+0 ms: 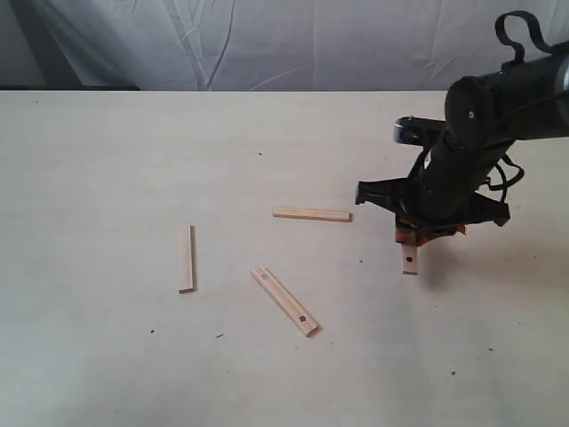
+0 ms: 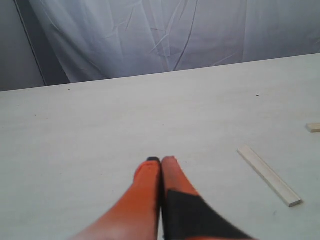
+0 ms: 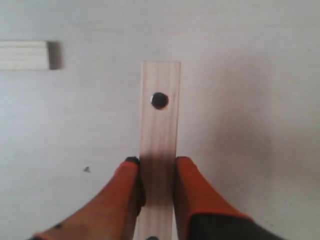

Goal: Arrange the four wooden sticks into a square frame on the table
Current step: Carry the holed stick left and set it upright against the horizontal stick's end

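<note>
Landmark: middle stick (image 1: pixel 312 214), flat on pale surface (image 1: pixel 107 160), lying crosswise near the centre.

Right of middle stick, close by its end: right end effector (image 1: pixel 418 236), orange fingers pinching held stick (image 1: pixel 410 261) by its long edges. Free end of held stick jutting out past the fingers toward the camera, dark hole near the tip. Lifted or resting on the surface: cannot tell.

In right wrist view: right end effector (image 3: pixel 157 162) clamped on held stick (image 3: pixel 159 120), one finger (image 3: pixel 192 187) on each side, hole plain near the far end. Stick end (image 3: pixel 25 55) off to one side, apart from held stick; which stick, unclear.

Nearer the camera than middle stick, slightly left: diagonal stick (image 1: pixel 284 300), flat, a dark hole near each end.

Well left of middle stick, a bit nearer the camera: left stick (image 1: pixel 186 258), flat, at a right angle to middle stick.

All four apart, none touching.

Left end effector (image 2: pixel 161 160) only in left wrist view: orange fingers (image 2: pixel 145 185) pressed together, nothing between them, over the surface (image 2: pixel 100 130). Place relative to middle stick: cannot tell. Flat stick (image 2: pixel 270 175) on the surface beyond it, stick tip (image 2: pixel 313 127) at picture edge.

White cloth (image 1: pixel 267 44) behind the far edge of the surface, well beyond middle stick.
</note>
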`<state>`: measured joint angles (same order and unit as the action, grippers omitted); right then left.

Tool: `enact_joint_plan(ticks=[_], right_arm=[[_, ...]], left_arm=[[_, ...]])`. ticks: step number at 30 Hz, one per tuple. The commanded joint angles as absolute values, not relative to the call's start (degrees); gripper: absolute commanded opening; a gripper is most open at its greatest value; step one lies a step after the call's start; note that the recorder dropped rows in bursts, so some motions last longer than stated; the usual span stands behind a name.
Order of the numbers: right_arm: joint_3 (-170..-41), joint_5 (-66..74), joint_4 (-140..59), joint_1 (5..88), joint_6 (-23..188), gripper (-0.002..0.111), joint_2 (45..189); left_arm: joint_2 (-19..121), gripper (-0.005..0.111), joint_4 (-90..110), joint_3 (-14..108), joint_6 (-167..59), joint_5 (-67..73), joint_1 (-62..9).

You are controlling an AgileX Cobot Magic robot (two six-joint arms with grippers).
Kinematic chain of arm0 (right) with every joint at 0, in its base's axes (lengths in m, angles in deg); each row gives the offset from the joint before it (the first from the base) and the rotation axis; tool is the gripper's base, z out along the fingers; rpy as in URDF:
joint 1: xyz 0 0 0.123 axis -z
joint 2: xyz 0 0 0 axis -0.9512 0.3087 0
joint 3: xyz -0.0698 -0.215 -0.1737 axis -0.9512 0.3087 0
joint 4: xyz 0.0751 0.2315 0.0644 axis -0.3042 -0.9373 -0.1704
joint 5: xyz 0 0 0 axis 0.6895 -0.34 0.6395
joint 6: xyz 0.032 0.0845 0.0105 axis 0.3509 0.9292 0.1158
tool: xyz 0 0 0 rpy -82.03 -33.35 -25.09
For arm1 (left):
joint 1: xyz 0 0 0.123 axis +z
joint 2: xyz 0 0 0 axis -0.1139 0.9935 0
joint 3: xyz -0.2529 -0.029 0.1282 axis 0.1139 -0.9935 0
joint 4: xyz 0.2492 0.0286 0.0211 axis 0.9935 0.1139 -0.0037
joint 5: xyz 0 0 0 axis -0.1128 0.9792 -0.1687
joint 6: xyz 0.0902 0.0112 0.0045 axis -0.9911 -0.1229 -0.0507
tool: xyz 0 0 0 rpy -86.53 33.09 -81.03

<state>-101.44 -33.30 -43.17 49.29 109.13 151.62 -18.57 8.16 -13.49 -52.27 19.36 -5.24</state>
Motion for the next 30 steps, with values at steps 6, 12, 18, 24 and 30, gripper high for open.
enact_joint_plan(ticks=[6,12,18,24,30], right_arm=[[-111.71,-35.84,-45.07,43.85,106.01,0.000,157.90],[-115.71,-35.84,-47.64,42.69,106.01,0.000,163.17],[-115.95,-35.84,-47.76,42.69,106.12,0.000,165.83],[-115.95,-35.36,-48.40,42.69,107.01,0.000,166.21],[-116.18,-35.22,-48.50,42.69,109.36,0.029,165.51]], left_arm=[[-18.95,0.000,8.27,-13.74,-52.30,18.89,-4.97],[-18.95,0.000,8.27,-13.74,-52.30,18.89,-4.97],[-18.95,0.000,8.25,-13.74,-52.30,19.00,-4.97],[-18.95,0.000,8.25,-13.74,-52.30,19.00,-4.97],[-18.95,0.000,8.25,-13.74,-52.30,19.00,-4.97]])
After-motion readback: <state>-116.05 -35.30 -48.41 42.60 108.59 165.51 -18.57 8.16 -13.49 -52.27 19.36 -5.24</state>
